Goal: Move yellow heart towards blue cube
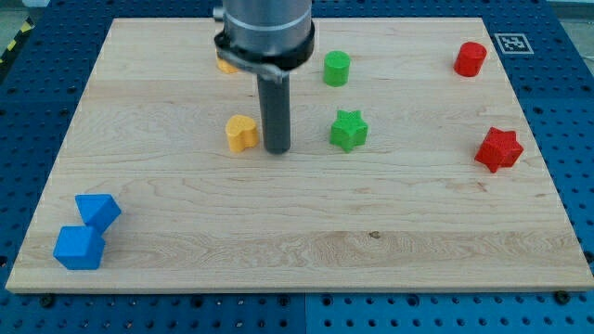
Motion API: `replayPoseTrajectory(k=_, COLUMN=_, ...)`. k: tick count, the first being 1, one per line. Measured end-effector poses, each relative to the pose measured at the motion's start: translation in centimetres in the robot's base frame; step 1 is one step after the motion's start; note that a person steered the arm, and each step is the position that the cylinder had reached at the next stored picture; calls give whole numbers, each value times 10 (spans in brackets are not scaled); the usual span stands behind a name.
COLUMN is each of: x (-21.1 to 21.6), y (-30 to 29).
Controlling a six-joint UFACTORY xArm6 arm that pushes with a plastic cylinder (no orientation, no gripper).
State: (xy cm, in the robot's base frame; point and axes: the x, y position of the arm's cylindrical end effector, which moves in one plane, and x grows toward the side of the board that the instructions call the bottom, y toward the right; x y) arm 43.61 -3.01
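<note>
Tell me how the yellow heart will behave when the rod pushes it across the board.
The yellow heart looks small and solid, so it probably slides stiffly rather than bends. It sits low and flat on the smooth wooden board, so tipping or rolling seems unlikely. Its lobed outline may make it swivel off my tip, which stands just at its right.

I count two blue blocks, two green, two red, two yellow.
</note>
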Motion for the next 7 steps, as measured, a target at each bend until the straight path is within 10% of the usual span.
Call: replayPoseTrajectory(k=7, x=5, y=-52)
